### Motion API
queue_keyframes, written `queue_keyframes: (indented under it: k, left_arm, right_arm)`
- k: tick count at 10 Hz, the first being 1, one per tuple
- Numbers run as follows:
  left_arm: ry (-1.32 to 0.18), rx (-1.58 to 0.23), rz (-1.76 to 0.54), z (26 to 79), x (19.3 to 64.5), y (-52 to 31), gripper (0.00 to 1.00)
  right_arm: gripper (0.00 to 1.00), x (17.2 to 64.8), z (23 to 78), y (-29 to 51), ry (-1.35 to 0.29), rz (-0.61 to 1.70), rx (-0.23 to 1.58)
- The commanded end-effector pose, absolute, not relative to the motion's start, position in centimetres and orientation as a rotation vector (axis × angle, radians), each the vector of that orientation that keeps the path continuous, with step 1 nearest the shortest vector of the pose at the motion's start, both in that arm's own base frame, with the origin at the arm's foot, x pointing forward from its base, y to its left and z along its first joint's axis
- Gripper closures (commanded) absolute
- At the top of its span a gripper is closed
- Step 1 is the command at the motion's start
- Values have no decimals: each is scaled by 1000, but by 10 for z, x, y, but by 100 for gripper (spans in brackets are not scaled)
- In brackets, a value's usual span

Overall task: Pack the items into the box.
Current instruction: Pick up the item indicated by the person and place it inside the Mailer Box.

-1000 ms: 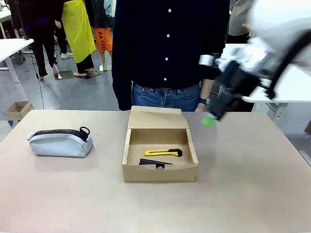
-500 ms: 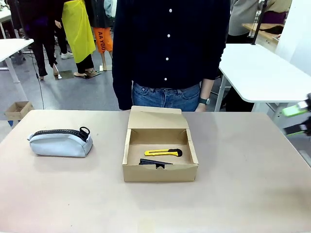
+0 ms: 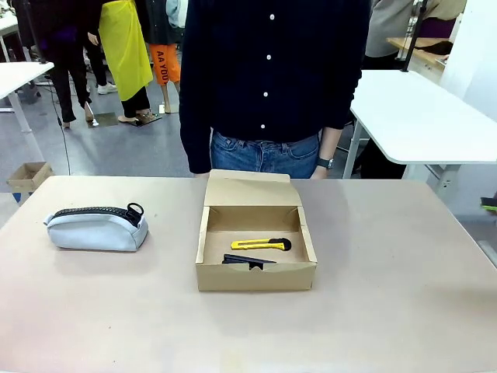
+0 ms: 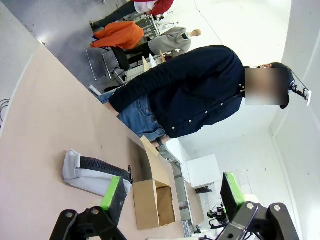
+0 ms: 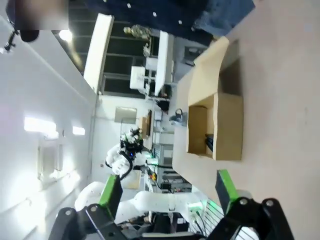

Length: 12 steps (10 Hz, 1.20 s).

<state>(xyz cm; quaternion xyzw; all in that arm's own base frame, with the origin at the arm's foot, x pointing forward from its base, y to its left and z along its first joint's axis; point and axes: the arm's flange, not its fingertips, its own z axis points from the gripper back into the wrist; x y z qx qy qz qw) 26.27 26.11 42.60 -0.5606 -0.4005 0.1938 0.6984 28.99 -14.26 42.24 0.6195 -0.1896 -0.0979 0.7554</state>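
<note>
The table (image 3: 388,311) spreads out ahead of both grippers, and a person (image 3: 272,78) in a dark buttoned shirt and jeans stands at its far edge, well beyond either gripper's reach line.

The box (image 3: 256,276) sits open mid-table, its lid flap raised on the side away from the grippers, toward the person. From the right gripper (image 5: 167,192) the box lies ahead and well apart, lined up a little toward one finger rather than centred in the gap. From the left gripper (image 4: 171,192) it also lies ahead, seen through the space between the fingers, with bare tabletop between.

The pouch (image 3: 97,229) lies outside the box on the table. It is nearer to the left gripper than the box is, ahead and off to one side, and one green pad overlaps its end in the left wrist view.

Both grippers have their fingers spread wide with nothing between the pads, and neither touches any item.

The utility knife (image 3: 260,244) lies flat inside the box, far ahead of both grippers. The stapler (image 3: 247,261) lies just beside it against the box wall nearest the grippers.
</note>
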Motion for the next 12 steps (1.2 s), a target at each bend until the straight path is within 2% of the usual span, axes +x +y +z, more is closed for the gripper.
queue_keyframes:
  k: [1, 12]
  left_arm:
    - [-927, -1262, 418, 426, 263, 260, 0]
    - [-927, -1262, 418, 426, 263, 260, 0]
  right_arm:
    - [0, 281, 446, -130, -368, -150, 1297]
    - [0, 281, 446, -130, -368, -150, 1297]
